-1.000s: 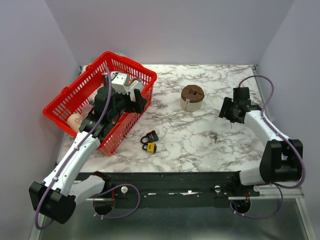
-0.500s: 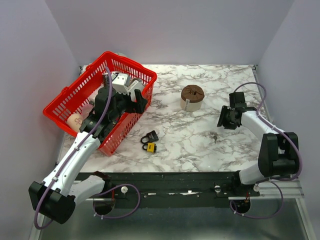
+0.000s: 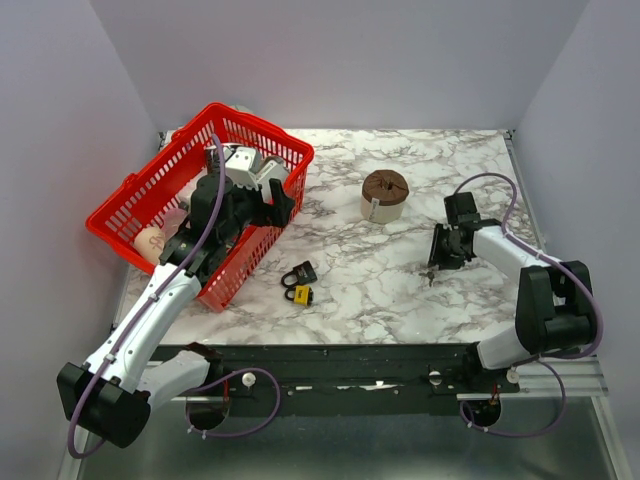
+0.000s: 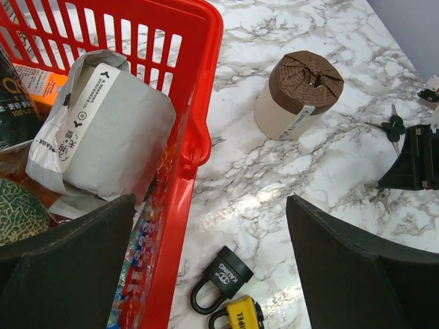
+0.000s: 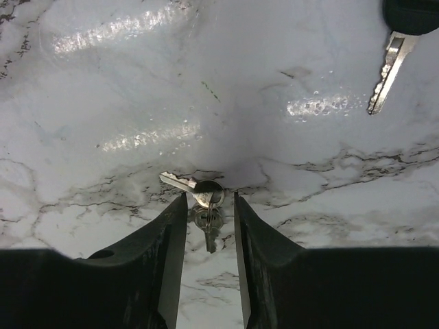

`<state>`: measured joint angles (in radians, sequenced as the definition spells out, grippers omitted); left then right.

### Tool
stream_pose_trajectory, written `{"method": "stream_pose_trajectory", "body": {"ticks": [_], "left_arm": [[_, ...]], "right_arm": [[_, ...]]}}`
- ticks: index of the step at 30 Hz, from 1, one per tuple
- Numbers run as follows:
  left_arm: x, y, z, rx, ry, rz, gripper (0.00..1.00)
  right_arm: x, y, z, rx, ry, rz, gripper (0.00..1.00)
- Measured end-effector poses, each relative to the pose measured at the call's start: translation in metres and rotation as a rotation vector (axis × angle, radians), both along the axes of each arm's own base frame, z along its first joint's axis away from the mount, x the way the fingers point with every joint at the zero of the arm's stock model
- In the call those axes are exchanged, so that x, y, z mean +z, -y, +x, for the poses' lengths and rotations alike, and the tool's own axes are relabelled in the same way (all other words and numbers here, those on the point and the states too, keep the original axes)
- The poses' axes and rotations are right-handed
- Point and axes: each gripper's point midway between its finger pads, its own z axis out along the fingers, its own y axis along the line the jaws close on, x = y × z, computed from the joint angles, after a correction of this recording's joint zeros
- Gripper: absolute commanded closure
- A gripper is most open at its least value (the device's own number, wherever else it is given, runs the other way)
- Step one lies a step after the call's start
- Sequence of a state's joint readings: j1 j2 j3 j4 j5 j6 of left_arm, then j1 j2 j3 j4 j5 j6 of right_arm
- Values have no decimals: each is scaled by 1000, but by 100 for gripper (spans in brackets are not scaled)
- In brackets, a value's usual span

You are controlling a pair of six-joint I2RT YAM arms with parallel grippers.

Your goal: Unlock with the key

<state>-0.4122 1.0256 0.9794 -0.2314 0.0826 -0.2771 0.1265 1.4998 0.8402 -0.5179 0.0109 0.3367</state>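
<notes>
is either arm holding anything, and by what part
Nothing is held. The right gripper straddles the key ring, fingers apart; the left gripper is open.

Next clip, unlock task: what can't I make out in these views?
Key: right wrist view, black head cut off by the top edge; top view, too small for detail.
Small ring: right wrist view, shaded between the right gripper jaws; contact cannot be told.
Yellow padlock: left wrist view, cut off by the bottom edge.
Basket contents: top view, partly hidden by the left arm.

Right tool [image 5: 209, 200] tips flanking small silvery keys [image 5: 199, 188], black-headed key [image 5: 389, 58] upper right
</notes>
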Motion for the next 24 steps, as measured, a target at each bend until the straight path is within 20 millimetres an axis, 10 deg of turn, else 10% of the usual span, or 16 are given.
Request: {"method": "stream_pose_trajectory", "body": {"ticks": [8,15,24], "left_arm": [[0,1,0,-2,-1,1,2],[0,3,-1,-8,0,2,2],[-1,7,-3,-23,0,6,2]], "right_arm": [[-7,-2,-10,2,-27,-3,69],[-8,-2,-10,0,-32,-2,99],[-2,-8,-10,15,-15,31,99]]}}
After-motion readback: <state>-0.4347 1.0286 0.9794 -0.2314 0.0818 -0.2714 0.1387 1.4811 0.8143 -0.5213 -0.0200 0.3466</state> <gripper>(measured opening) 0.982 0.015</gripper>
